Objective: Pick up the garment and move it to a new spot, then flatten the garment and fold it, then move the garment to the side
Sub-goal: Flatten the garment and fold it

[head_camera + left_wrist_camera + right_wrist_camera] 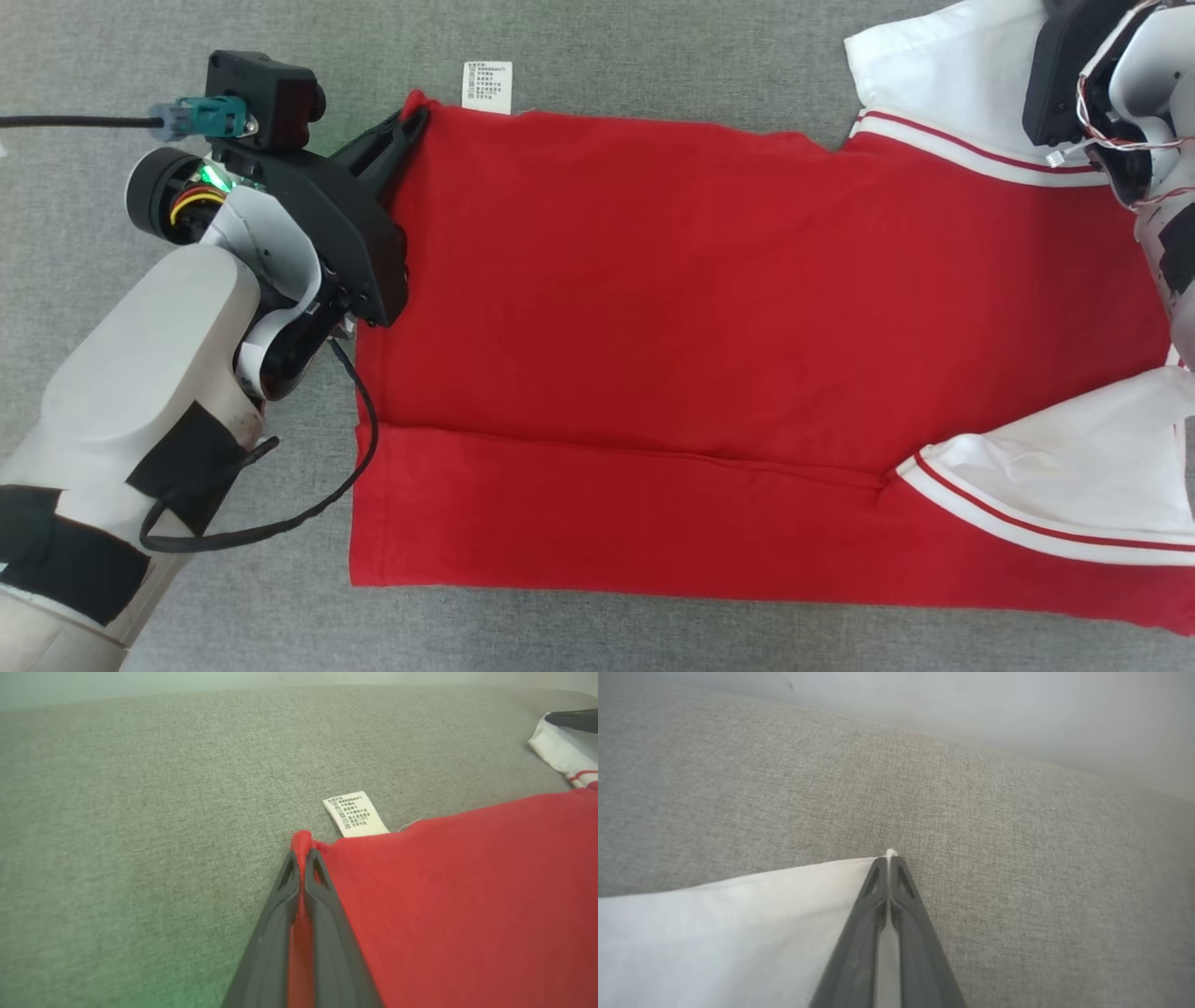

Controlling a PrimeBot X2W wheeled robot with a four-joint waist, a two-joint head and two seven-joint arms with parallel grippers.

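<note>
Nearest us, well short of both hands, the red shirt [653,327] lies flat on the grey counter [653,56], creased along its near part; farther out, our left hand [302,856] pinches the shirt's far red corner and our right hand [888,858] pinches the tip of a white sleeve [738,914]; just beyond the left hand sits the label [356,813]. Both grips take little cloth, so we judge a corner could slip free on lifting; uneven pulls would skew the fold.
</note>
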